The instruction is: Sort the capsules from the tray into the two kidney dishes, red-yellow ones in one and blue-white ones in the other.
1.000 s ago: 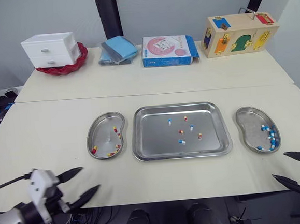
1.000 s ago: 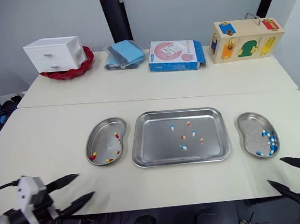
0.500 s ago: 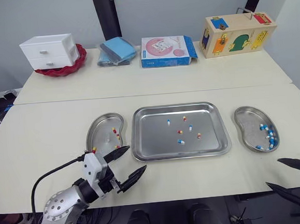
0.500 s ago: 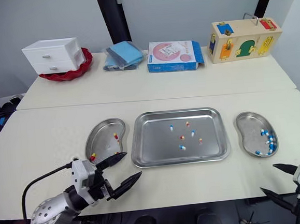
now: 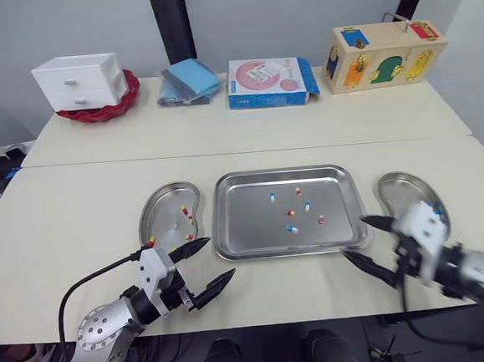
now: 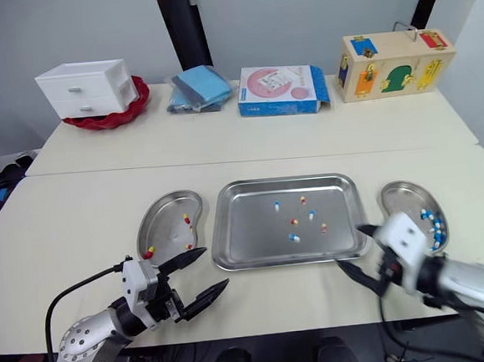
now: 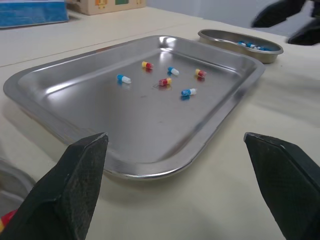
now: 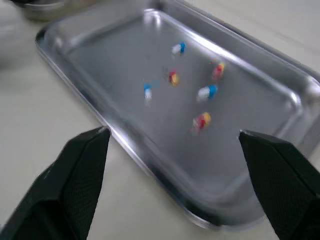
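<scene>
Poised at the tray's (image 5: 254, 222) near corners
left gripper (image 5: 219, 257) and right gripper (image 5: 355, 237) gape wide, empty; ready for the loose capsules (image 5: 293, 228)

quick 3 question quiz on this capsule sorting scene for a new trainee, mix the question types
1. How many capsules lie in the tray?
2. True or false: the left pincer and the right pincer are both open and empty.
3. Which holds only blue-white capsules?
A. left kidney dish
B. right kidney dish
C. the tray

Key: 1. six; 2. true; 3. B
</scene>
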`<act>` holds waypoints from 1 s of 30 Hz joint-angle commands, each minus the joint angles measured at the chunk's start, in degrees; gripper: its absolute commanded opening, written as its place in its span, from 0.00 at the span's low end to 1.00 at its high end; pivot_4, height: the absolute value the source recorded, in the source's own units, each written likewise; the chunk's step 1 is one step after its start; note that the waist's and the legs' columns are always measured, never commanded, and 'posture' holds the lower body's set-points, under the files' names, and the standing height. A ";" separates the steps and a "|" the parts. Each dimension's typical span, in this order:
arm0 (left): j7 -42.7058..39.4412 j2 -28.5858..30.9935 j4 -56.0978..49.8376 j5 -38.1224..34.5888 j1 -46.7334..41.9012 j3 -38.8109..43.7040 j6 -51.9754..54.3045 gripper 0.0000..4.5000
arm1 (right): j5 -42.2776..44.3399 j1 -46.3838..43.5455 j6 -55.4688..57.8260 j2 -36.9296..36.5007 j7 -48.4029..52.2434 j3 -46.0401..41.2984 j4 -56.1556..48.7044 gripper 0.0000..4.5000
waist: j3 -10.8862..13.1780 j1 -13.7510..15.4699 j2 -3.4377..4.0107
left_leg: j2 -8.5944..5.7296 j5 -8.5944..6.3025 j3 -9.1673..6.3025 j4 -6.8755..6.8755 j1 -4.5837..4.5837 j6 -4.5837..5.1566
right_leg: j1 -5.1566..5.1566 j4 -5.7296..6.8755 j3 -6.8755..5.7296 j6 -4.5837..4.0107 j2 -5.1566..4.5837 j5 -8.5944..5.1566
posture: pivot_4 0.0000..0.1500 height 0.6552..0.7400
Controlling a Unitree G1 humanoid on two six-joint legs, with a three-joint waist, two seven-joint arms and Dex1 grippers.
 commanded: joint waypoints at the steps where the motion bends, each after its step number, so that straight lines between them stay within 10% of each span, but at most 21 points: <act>1: 0.85 0.10 -2.58 -0.26 -0.21 -0.62 0.22 1.00 | -2.19 -7.40 4.57 2.28 -4.92 6.38 1.03 0.71 | -0.01 0.11 0.00 | -0.01 0.00 0.00 -0.02 -0.02 0.00 | -0.01 0.00 0.00 -0.01 0.00 -0.01 | 1.00 1.00; 11: 2.29 0.13 -3.58 -0.28 -0.49 -1.87 1.09 1.00 | -12.29 -31.56 13.13 19.28 -17.49 21.35 21.44 0.71 | 0.03 0.18 0.05 | 0.00 -0.01 -0.09 -0.06 -0.11 0.01 | -0.15 0.06 -0.05 -0.04 0.02 -0.01 | 1.00 1.00; 24: 2.77 0.53 -4.21 -0.01 0.01 -2.36 0.98 1.00 | -18.05 -36.81 9.80 25.71 -18.14 23.69 38.76 0.71 | 0.06 -0.01 0.11 | 0.01 -0.01 -0.08 -0.10 -0.24 0.01 | -0.33 0.08 -0.05 -0.05 0.02 0.00 | 1.00 1.00; 30: 2.71 0.63 -4.16 0.04 0.19 -2.47 0.78 1.00 | -19.89 -36.82 9.65 25.36 -16.80 25.08 39.34 0.41 | 0.06 -0.04 0.11 | 0.01 -0.01 -0.08 -0.11 -0.24 0.02 | -0.33 0.08 -0.05 -0.05 0.03 0.00 | 1.00 1.00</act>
